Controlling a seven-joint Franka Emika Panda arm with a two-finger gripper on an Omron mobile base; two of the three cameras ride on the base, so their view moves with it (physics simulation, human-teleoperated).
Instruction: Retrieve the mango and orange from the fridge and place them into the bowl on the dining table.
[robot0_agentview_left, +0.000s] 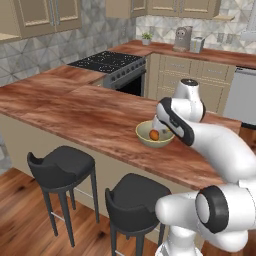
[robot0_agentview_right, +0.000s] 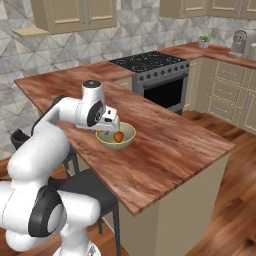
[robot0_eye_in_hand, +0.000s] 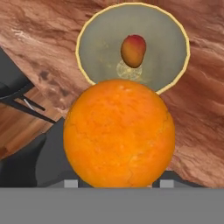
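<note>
Right now the hand (robot0_eye_in_hand: 117, 186) is clamped on the orange (robot0_eye_in_hand: 119, 133), which sits between the two finger tips and blocks the lower middle of the hand view. Past the orange lies the bowl (robot0_eye_in_hand: 175, 48), olive-beige with a yellowish rim, and the mango (robot0_eye_in_hand: 133, 50) rests inside it near the middle, red on top, orange-brown lower down.

From the left base view the hand (robot0_agentview_left: 161, 131) is over the far right edge of the bowl (robot0_agentview_left: 145, 136), arm bent across from the lower right; the mango (robot0_agentview_left: 154, 135) shows in the bowl. The orange itself is hard to make out there, mostly hidden by the wrist.

From the right base view the hand (robot0_agentview_right: 106, 131) sits at the bowl's (robot0_agentview_right: 126, 140) left rim, a sliver of the orange (robot0_agentview_right: 100, 132) under it, the mango (robot0_agentview_right: 118, 137) inside the bowl.

Bowl stands on the worktop (robot0_agentview_left: 75, 112), glossy reddish-brown wood, close to its stool-side edge. Two dark stools (robot0_agentview_left: 62, 167) stand below that edge. Black stove (robot0_agentview_left: 107, 62) sits behind, against the tiled wall.
</note>
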